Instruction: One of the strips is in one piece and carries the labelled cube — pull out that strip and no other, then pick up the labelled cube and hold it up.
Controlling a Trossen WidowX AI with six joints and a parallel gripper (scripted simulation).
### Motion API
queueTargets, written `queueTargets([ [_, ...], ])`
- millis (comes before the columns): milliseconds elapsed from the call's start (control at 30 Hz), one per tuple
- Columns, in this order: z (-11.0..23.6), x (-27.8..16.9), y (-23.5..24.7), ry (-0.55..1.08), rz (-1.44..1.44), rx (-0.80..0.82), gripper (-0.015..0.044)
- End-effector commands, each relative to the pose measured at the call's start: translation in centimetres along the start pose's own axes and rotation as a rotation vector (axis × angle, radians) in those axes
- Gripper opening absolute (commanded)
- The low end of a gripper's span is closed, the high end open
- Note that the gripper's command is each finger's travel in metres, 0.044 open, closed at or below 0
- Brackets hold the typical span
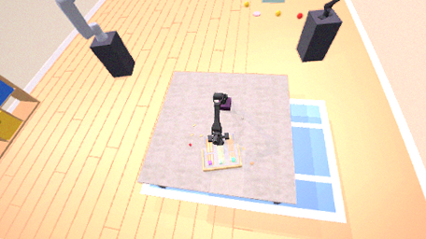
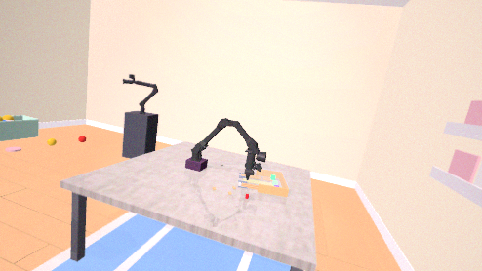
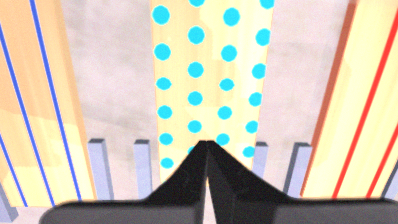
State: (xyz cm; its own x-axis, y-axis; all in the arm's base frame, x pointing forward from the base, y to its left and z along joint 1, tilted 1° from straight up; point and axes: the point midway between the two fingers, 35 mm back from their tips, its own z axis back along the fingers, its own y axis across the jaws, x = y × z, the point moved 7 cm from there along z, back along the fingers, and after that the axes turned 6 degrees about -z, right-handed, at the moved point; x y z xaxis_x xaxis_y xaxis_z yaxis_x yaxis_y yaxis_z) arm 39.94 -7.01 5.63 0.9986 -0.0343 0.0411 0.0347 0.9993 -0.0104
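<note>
My gripper (image 3: 206,142) (image 1: 218,141) (image 2: 247,179) is shut, its fingertips resting on the near end of the middle strip (image 3: 210,60), which is pale with cyan dots. A strip with blue lines (image 3: 35,100) lies to its left and a strip with red lines (image 3: 360,100) to its right. The strips lie on a shallow wooden tray (image 1: 206,166) (image 2: 278,191). At their far ends stand small cubes: a magenta one (image 1: 210,163), a yellowish one (image 1: 221,160) and a green one (image 1: 233,159) (image 2: 273,177). I cannot tell which cube carries a label, or whether any strip is cut.
Short grey posts (image 3: 100,165) stand in a row at the tray's near edge, on both sides of the dotted strip. The arm's purple base (image 1: 225,102) (image 2: 196,164) sits mid-table. A small red bit (image 1: 190,144) (image 2: 247,196) and orange crumbs lie on the grey table (image 1: 265,174).
</note>
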Motion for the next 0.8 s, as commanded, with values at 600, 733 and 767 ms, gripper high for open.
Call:
queueTargets([
  [600, -0.6, -2.9, -0.3, 0.015, 0.000, -0.002, 0.0000],
  [733, -0.7, -3.6, -0.3, 0.015, 0.000, -0.002, 0.0000],
  [767, -0.7, -3.7, -0.3, 0.015, 0.000, -0.002, 0.0000],
])
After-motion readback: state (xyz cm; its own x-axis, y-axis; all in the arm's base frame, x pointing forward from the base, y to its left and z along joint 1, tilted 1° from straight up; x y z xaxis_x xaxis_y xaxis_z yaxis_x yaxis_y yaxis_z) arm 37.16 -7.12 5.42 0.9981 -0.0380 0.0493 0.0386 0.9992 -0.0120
